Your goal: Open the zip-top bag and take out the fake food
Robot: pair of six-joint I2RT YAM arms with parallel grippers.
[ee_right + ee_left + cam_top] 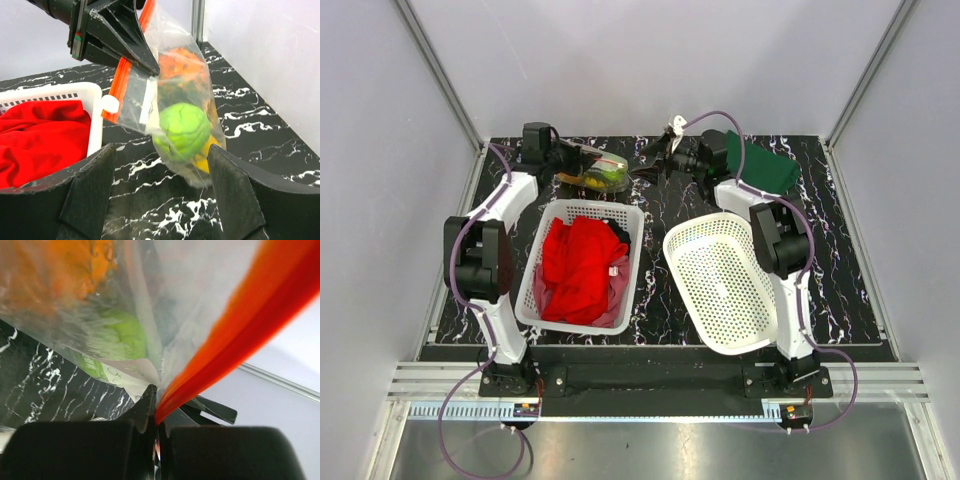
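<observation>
We saw the clear crinkly plastic zip-top bag (598,168) hanging just beyond the far rim of the white perforated plastic basket (582,206), which held a crumpled red cloth (580,265). The left arm's fingers (149,410) were clenched on the bag's red-orange zip strip (131,75) at one corner. The pouch drooped from that grip towards the black marbled counter (660,215). We could not tell whether its lower end touched the surface.

Inside the bag lay the fake food. A round green plastic fruit (182,129) sat low, with an orange spiky pineapple piece (182,67) above it and a sliver of yellow plastic (205,160) beneath.

The right arm's fingers (658,163) were spread apart and grasped nothing. They sat beyond the basket's far right corner and pointed at the bag from its open side.

A second, empty white perforated basket (720,285) stood tilted to the right of the first. A dark green cloth (765,165) lay farther right and back.
</observation>
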